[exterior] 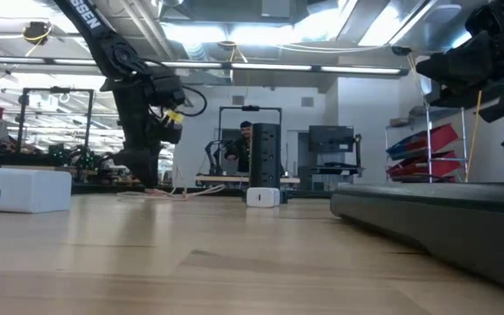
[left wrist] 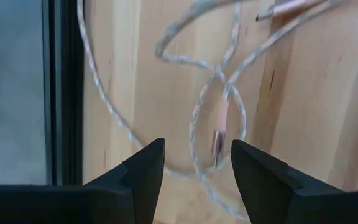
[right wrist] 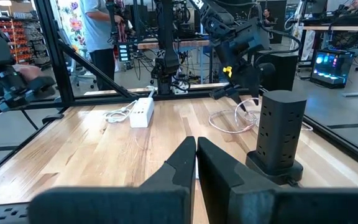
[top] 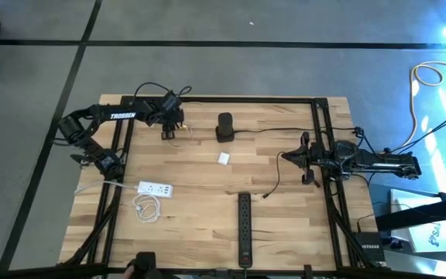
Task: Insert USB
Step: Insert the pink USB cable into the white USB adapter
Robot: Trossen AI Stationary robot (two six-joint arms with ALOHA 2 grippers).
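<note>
The left gripper (left wrist: pixel 194 163) is hovering with its fingers apart right over the USB plug (left wrist: pixel 219 138), which is lying on the table (top: pixel 207 217) among loops of cable (left wrist: pixel 197 112). I'd be centring on the plug's body and avoiding the loops before closing.

The high view looks straight down on the whole table (top: pixel 207 201). The low view sits at tabletop height, facing level across the wood into the room. The left wrist view hangs close above the braided cable (left wrist: pixel 197 118). The right wrist view looks across toward the black tower outlet (right wrist: pixel 278 134), which the low view shares.
</note>
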